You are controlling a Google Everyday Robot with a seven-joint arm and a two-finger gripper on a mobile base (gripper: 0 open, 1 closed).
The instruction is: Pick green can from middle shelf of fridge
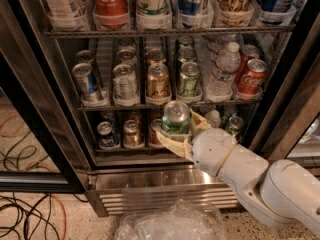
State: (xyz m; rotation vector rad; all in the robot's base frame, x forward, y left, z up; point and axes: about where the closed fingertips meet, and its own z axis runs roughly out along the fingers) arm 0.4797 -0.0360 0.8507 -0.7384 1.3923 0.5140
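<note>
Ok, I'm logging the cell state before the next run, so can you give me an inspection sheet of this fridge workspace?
Surface: middle shelf, a wire rack with clear can lanes, stocked.
Job's things: green can off the shelf, in front of the fridge.
Clutter: gold-tan can, red Coca-Cola can, water bottle and second green can on that shelf.
Grippers: gripper closed on the green can, below the shelf's front edge.
Cables: loose cables on the floor at left.
Surroundings: crumpled clear plastic before the fridge base.
</note>
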